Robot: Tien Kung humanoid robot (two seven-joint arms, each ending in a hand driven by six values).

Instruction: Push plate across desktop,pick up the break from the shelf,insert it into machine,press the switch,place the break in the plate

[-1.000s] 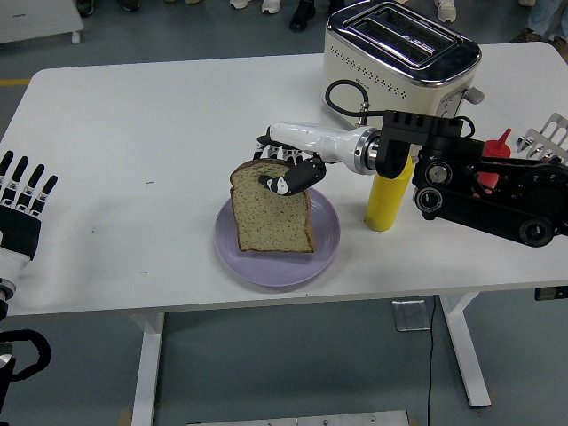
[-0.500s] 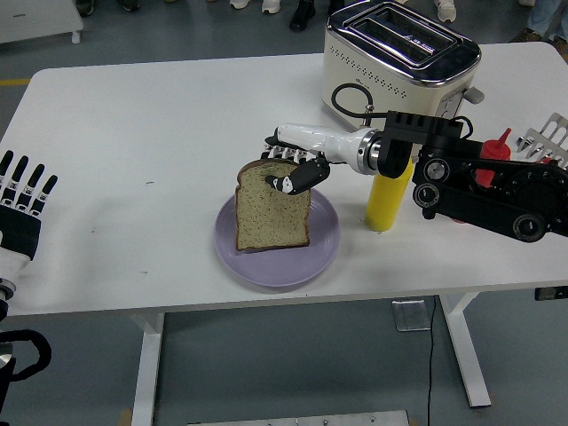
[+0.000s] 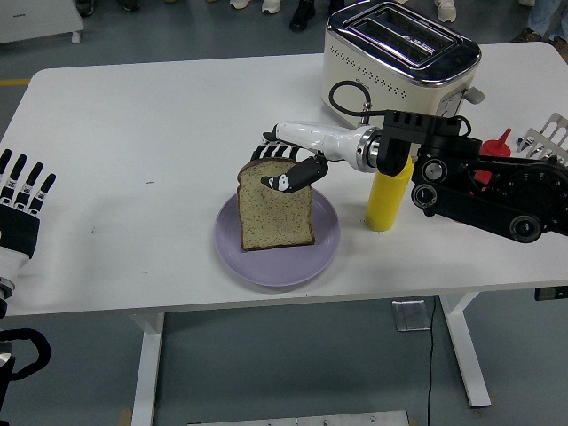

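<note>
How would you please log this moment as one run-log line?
stage: placing bread | right hand: open at bread slice over purple plate | left hand: open, left edge

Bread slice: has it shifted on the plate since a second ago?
Yes. The bread slice, with the right hand open at its top, has swung slightly right over the purple plate, toward the yellow bottle, and now stands more upright.

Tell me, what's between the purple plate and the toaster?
In the head view, the robot's right hand at the bread slice lies between the purple plate and the toaster.
</note>
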